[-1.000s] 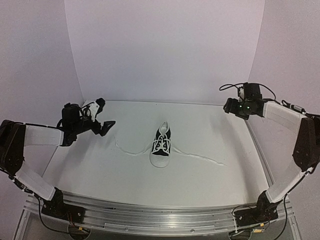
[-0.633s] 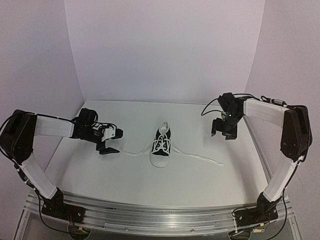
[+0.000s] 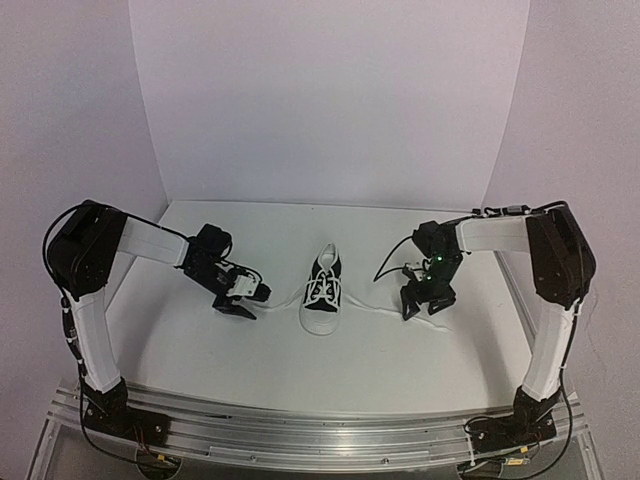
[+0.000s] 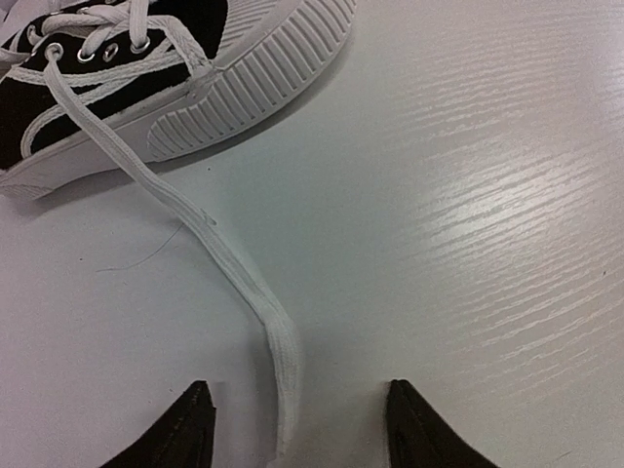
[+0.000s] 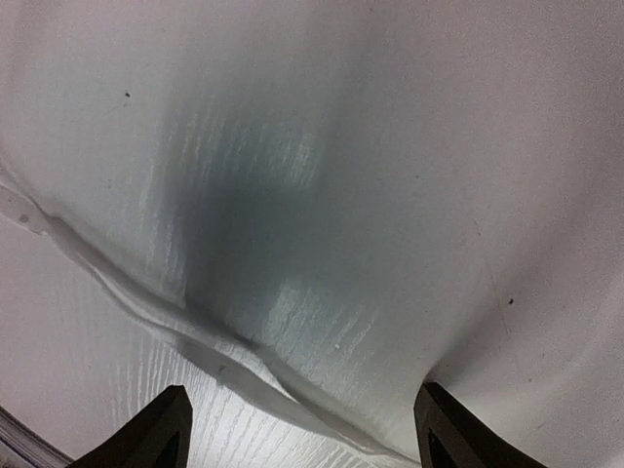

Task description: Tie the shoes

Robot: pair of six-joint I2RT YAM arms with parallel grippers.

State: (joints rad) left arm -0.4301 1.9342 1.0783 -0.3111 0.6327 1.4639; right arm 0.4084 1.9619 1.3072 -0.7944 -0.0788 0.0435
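Observation:
The shoe (image 3: 322,285), a small black sneaker with a white toe cap and sole, stands mid-table with its toe towards the arms. Its white laces trail out to both sides. My left gripper (image 3: 245,300) is low on the table left of the shoe. In the left wrist view the shoe (image 4: 127,88) is at top left, and the left lace (image 4: 278,361) runs down between the tips of my left gripper (image 4: 297,429), which is open and apart from it. My right gripper (image 3: 418,305) is low on the right, and in its wrist view the right gripper (image 5: 302,429) is open astride the right lace (image 5: 185,327).
White walls enclose the white table (image 3: 330,360) at the back and on both sides. The metal rail (image 3: 320,430) with the arm bases runs along the near edge.
Both arms have swung down and inward from raised positions at the sides to the table beside the shoe. The left jaws have narrowed around the lace.

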